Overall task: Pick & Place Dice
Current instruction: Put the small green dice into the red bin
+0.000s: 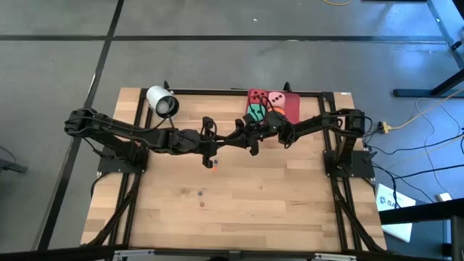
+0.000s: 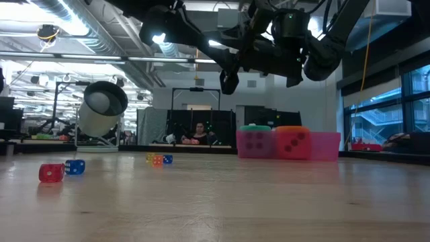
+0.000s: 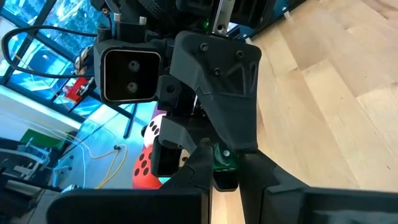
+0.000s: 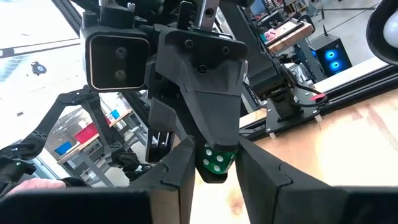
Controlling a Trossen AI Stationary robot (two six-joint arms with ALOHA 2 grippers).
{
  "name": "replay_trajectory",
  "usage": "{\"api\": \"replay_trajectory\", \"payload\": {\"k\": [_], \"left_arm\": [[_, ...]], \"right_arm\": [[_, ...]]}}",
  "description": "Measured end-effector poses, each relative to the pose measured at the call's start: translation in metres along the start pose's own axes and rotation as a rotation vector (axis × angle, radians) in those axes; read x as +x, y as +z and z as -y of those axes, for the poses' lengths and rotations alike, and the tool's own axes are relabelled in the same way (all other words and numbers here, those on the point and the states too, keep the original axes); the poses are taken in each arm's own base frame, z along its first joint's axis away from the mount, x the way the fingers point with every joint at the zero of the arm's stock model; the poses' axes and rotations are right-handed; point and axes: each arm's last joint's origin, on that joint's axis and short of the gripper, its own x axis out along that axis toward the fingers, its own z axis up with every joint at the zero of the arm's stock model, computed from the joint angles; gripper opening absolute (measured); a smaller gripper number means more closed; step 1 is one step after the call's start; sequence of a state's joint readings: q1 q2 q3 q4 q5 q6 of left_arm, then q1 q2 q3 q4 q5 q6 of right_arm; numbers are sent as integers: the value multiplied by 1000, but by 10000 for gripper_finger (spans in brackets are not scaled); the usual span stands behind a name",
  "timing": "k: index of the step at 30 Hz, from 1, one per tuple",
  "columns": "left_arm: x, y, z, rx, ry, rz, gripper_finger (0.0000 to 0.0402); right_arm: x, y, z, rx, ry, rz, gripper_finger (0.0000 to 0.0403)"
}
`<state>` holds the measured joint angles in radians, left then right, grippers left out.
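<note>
Step in hand: a mid-air handover of the small green die [image 4: 216, 160], judged from both arms meeting nose to nose over it.
Left gripper [image 3: 225, 177]: narrow, pinched on the green die, raised above the middle of the tabletop [image 1: 239, 217].
Right gripper [image 4: 214, 179]: facing the left one and set around the same die; whether it had actually closed on it could not be told.
Green die's place: off the wood, between the two grippers, nearer the far edge than the near one.
Red tray [image 1: 292, 109]: against the far edge, toward the right corner, carrying larger pink [image 2: 254, 143], orange [image 2: 291, 143] and green [image 2: 256, 126] dice.
Loose pieces: a small red die [image 2: 50, 173] and a blue one [image 2: 75, 167] lay on the open wood, well apart from the tray.
White cylinder [image 1: 161, 101]: near the far left corner, uninvolved.
Next move calls for: a sure right-hand grip first, then the left letting go and backing away straight; releasing early would likely drop the die. The tray looked the likely destination.
</note>
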<state>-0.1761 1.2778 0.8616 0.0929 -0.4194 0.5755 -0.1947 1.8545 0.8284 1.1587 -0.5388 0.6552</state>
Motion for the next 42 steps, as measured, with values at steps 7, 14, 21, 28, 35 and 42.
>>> {"api": "replay_trajectory", "payload": {"k": [7,14,21,28,35,42], "left_arm": [[0,0,1,-15,-23,11,29],[0,1,1,-26,-47,27,29],[0,1,2,-37,-64,37,29],[0,1,2,-52,-76,37,29],[0,1,3,-64,-94,45,29],[0,2,3,-90,-113,62,49]], "right_arm": [[0,0,0,-9,9,-6,106],[-1,1,0,-11,34,-15,94],[-2,3,1,-12,45,-17,92],[-4,6,2,-4,61,-13,92],[-4,6,2,-5,67,-16,91],[-4,5,2,-7,75,-21,91]]}}
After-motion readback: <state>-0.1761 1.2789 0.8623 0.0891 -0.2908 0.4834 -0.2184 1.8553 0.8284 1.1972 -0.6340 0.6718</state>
